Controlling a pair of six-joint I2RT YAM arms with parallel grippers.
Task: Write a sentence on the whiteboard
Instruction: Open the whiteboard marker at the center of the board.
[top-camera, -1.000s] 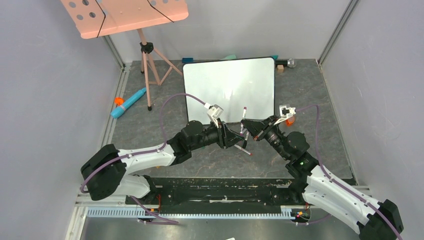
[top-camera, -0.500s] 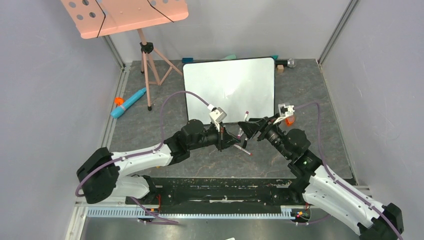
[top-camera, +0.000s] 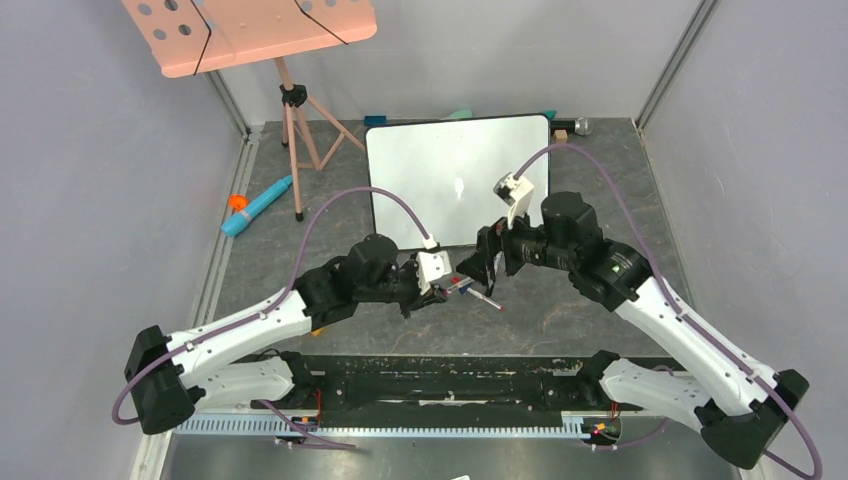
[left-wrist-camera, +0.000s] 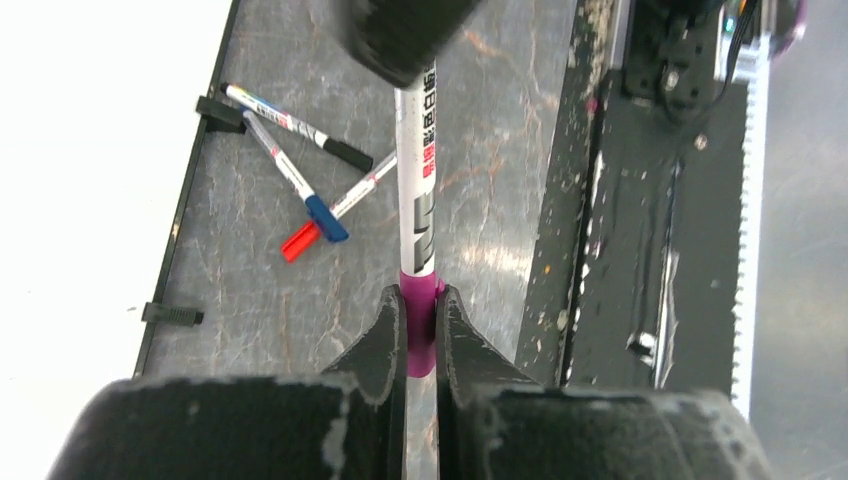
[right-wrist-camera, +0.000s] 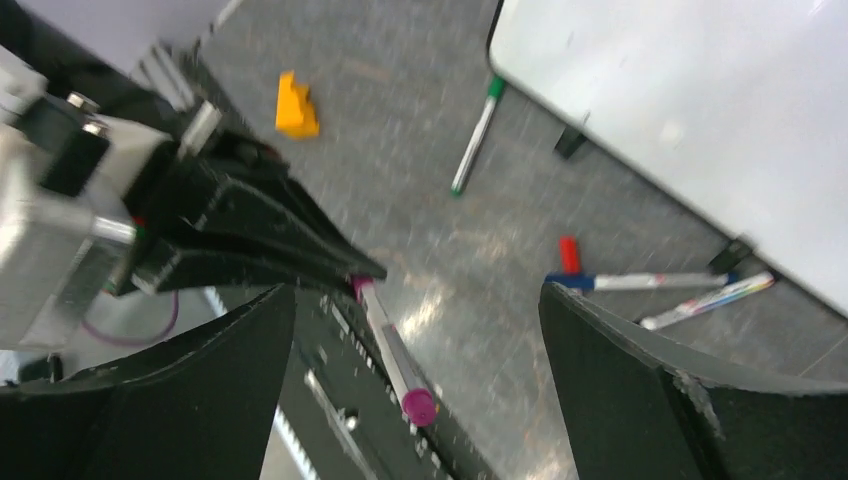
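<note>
Left jaws pinching marker (left-wrist-camera: 417, 200), right jaws spread, whiteboard (top-camera: 430, 170) just beyond

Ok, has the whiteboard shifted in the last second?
No. The whiteboard sits unchanged: its far-left corner is as near the tripod leg as before.

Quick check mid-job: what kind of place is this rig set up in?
Probably a lab robot test cell: plain grey walls with aluminium corner posts box in a dark mottled tabletop, holding a glossy white whiteboard and a pink perforated board on a tripod.
</note>
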